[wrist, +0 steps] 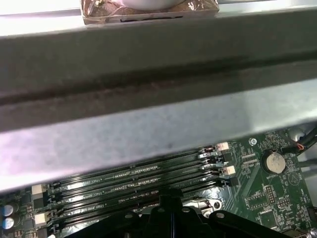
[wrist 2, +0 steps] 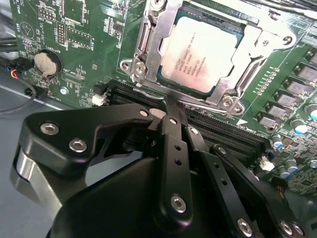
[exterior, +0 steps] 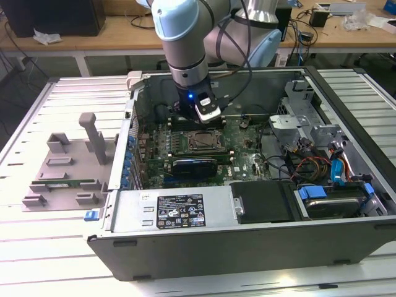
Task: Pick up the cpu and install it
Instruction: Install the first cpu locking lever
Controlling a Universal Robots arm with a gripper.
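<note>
cpu [wrist 2: 207, 53] sits flat in the socket [wrist 2: 148, 47] on the motherboard [wrist 2: 59, 29], silver top up, framed on all sides by the metal bracket, so it reads as already seated rather than still being carried. in the exterior view the same chip [exterior: 203, 141] shows in the middle of the open computer case [exterior: 260, 247], which lies on its side on the tabletop [exterior: 37, 260] so the board faces up toward the arm [exterior: 182, 43].

gripper [wrist 2: 173, 106] hangs just beside the socket, over the memory slots [wrist 2: 223, 131], and its fingers [wrist 2: 171, 144] are pressed together with nothing between them. that closed, empty pinch next to a chip lying level in its frame suggests the placing is done and the tool is off the part. the fingertip is close to the bracket's near edge; whether it touches the thin wire lever [wrist 2: 148, 94] running along there cannot be told.

in the first wrist view the memory slots [wrist: 138, 183] run in parallel rows under the case wall [wrist: 158, 99], with the coin battery [wrist: 271, 161] off to one side, which shows the wrist is held low inside the case, close to the board.

out on the exterior view's left, a grey parts tray [exterior: 62, 173] rests on the tabletop, well apart from the case, with a long green memory stick [exterior: 65, 184] lying in one of its holders.
</note>
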